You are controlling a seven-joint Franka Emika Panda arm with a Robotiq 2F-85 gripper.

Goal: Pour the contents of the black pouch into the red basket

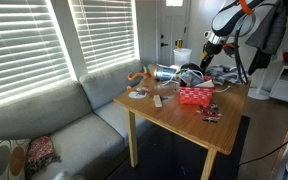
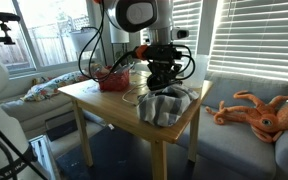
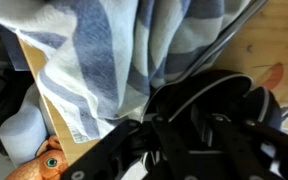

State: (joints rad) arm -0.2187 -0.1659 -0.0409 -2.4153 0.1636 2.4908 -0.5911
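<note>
The black pouch (image 3: 219,92) lies on the wooden table beside a blue-and-white striped cloth (image 3: 94,60). In the wrist view it fills the space right in front of my gripper (image 3: 202,126). The dark fingers stand a little apart over the pouch's black fabric, and I cannot make out anything pinched between them. In both exterior views the gripper (image 2: 162,78) (image 1: 206,55) hangs low over the table's end by the cloth (image 2: 164,106). The red basket (image 1: 195,96) (image 2: 112,79) stands on the table a short way from the gripper.
An orange toy octopus (image 2: 259,112) (image 3: 44,162) rests on the grey sofa (image 1: 64,130) next to the table (image 1: 154,112). A white cup (image 3: 19,135) sits near the table's corner. Cables and small items lie around the basket. Window blinds are behind.
</note>
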